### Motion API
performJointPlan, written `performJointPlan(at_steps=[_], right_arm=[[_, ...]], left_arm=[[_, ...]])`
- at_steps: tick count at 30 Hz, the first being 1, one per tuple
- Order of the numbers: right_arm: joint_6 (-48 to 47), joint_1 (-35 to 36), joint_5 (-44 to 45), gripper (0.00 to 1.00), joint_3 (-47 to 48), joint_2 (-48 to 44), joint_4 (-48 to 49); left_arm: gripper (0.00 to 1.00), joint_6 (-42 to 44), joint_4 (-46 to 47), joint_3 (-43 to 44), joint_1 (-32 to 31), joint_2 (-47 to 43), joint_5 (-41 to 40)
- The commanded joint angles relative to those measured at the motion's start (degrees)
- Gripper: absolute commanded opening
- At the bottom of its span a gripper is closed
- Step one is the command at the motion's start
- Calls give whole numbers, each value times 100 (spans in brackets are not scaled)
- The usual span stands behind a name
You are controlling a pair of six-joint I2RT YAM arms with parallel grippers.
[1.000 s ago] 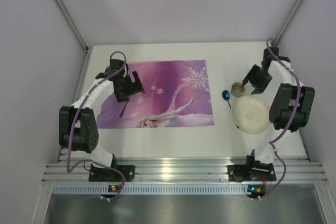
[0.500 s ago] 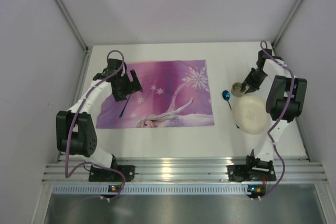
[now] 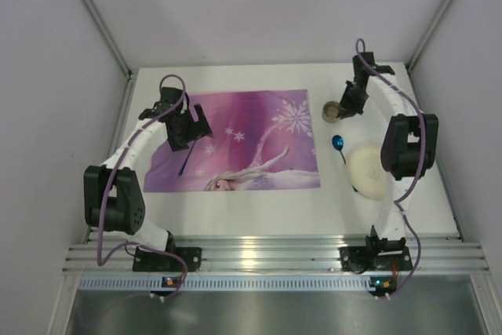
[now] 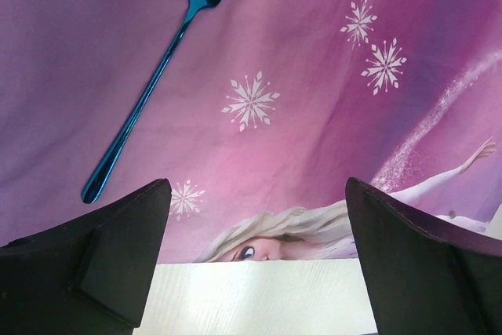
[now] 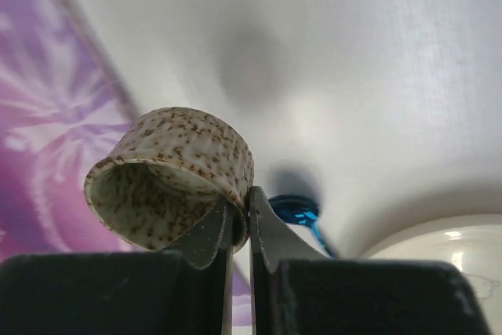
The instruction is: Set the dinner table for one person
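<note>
A small speckled beige cup hangs above the white dinner table, its rim pinched by my right gripper, which is shut on it. From above, the cup is just right of the purple snowflake placemat. A blue spoon and a cream plate lie on the table nearer the arm bases. On the placemat's left part lies a blue fork, also seen from above. Over the mat's left part my left gripper stands open and empty.
Grey walls close the table in on the left, right and back. An aluminium rail runs along the near edge by the arm bases. The right arm's elbow hangs over the plate.
My right gripper has shut on the cup's rim, lifted it and carried it back and left, toward the placemat. The left arm has barely moved.
</note>
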Motion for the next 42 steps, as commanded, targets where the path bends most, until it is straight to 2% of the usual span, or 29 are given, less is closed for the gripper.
performJointPlan(at_steps=[1,11,15,16,18,19,21,22,25,26,28,34,38,42], right_arm=[[103,863,-34,0,1056,-256,-92],[516,1542,10,0,3517,1879,-646],[613,1612,89,1,3484,2127,-664],[604,1621,72,9,3493,2162,-629],[578,1674,-16,18,3484,2241,-532],[578,1683,-77,34,3475,2259,-506],[587,1700,-156,52,3458,2206,-400],[587,1709,-131,65,3457,2163,-383],[508,1648,18,85,3370,1794,-338],[490,1613,54,91,3239,1506,-330],[420,1447,185,95,2976,1136,-295],[-97,980,509,96,780,-647,100],[-362,804,634,94,-634,-1019,162],[-389,672,398,92,-1367,-1090,338]], left_arm=[[98,68,-33,300,-3,41,-73],[98,42,-297,283,-3,-239,-99],[98,68,-385,212,-3,-433,-152],[98,86,-411,204,-3,-477,-170],[98,130,-464,177,-3,-556,-205],[98,138,-482,160,-3,-582,-205],[98,174,-525,160,-3,-635,-205],[98,182,-534,160,-3,-661,-205],[98,235,-534,160,-3,-714,-179],[98,253,-543,160,-3,-706,-161],[98,261,-508,125,-3,-732,-109],[98,262,-245,-200,-3,-793,58],[98,235,-113,-368,-3,-811,225],[98,235,-51,-455,-12,-846,287]])
